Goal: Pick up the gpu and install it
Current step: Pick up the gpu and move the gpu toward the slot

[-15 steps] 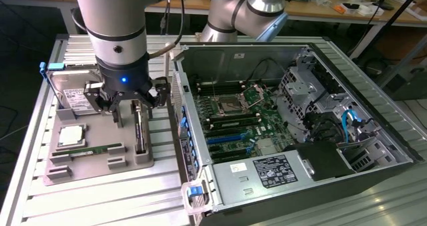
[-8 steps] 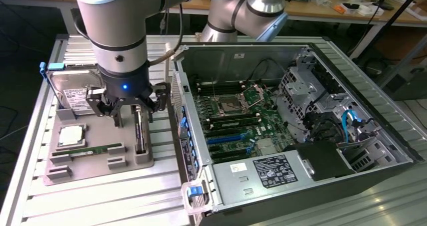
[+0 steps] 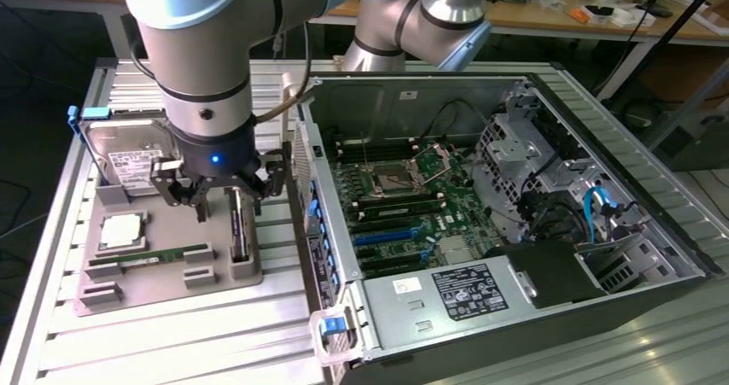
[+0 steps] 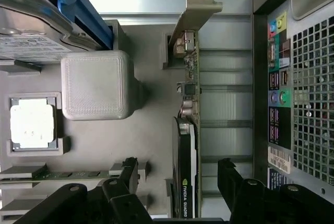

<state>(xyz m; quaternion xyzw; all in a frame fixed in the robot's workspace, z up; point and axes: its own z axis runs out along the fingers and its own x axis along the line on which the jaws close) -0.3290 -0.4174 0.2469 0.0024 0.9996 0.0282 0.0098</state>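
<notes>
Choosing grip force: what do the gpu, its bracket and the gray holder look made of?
The gpu: likely a black plastic shroud on a green circuit board, judging by its dull face and green edge. Its bracket: bare sheet metal, silvery and bent. The holder: probably printed plastic, matte gray, finely ridged.

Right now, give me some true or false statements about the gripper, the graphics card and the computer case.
1. The gripper is open, with a finger on either side of the graphics card. True.
2. The graphics card sits inside the computer case. False: it stands on edge in the grey tray.
3. The case's side is open, showing the motherboard. True.
4. The hard drive is inside the case. False: it is in the tray.
</notes>
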